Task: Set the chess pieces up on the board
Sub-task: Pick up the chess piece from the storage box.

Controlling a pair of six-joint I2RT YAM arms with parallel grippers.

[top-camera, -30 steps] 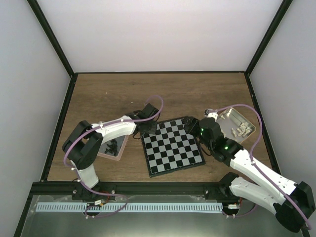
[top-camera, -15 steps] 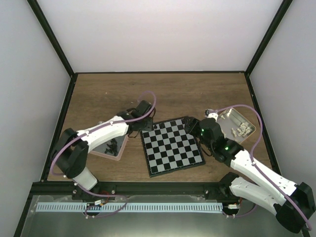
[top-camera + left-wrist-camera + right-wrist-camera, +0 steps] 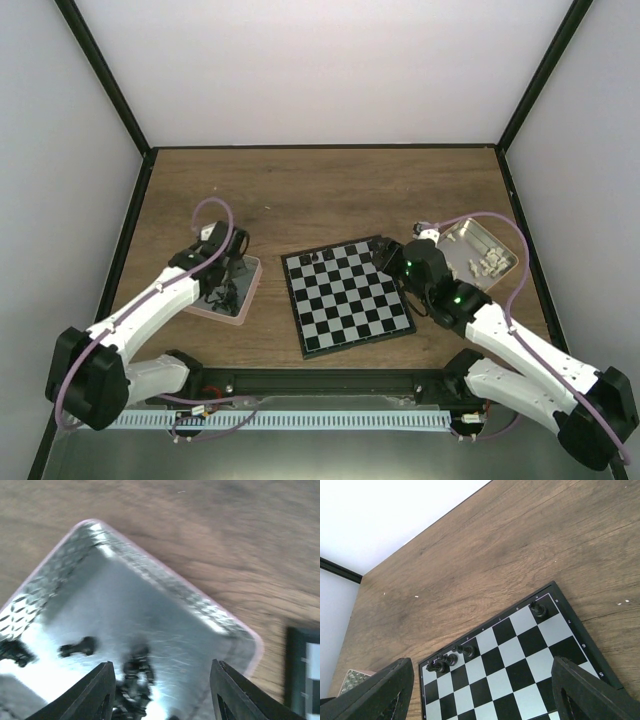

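Note:
The chessboard (image 3: pixel 348 295) lies in the middle of the table. Several black pieces stand on its far row: three at the far left corner (image 3: pixel 452 659) and one near the far right corner (image 3: pixel 538 609). My left gripper (image 3: pixel 160 697) is open and empty just above the pink-rimmed tray (image 3: pixel 150 577), with loose black pieces (image 3: pixel 135 672) under it. In the top view it (image 3: pixel 222 282) hangs over the tray (image 3: pixel 248 290). My right gripper (image 3: pixel 480 700) is open and empty above the board's far right part (image 3: pixel 385 258). Cream pieces (image 3: pixel 487 263) lie in the tin.
The tin (image 3: pixel 500 243) stands right of the board, behind my right arm. The pink-rimmed tray sits left of the board. Black frame rails border the table, and a metal rail runs along the near edge.
My left arm has swung left, from the board's far left corner back over the pink-rimmed tray. Black pieces now show at that corner. My right arm has not moved.

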